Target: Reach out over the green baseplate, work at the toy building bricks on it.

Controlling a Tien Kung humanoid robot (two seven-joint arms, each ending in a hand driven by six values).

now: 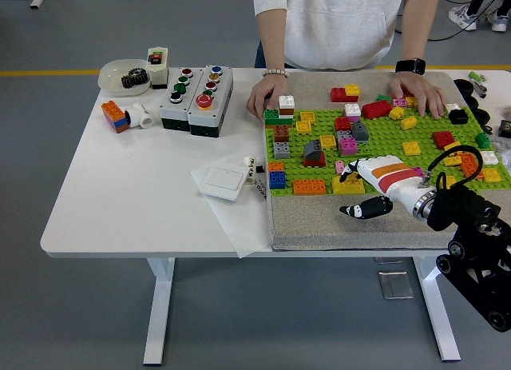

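Under the right hand [375, 178], green baseplate [383, 142] bricks

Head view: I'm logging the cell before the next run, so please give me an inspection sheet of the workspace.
Surface: white table, with a grey mat under the baseplate.
Job's things: green baseplate with many bricks on it; a yellow brick sits at the near edge.
Clutter: button boxes, bowl holding a black gear, white switch on paper.
Robot hands: right robot hand over the baseplate's near edge by the yellow brick, grip unclear; left not in view.
Cables: black cable looped at the right wrist.
Surroundings: a person at the far side, both hands resting on the baseplate's far edge.
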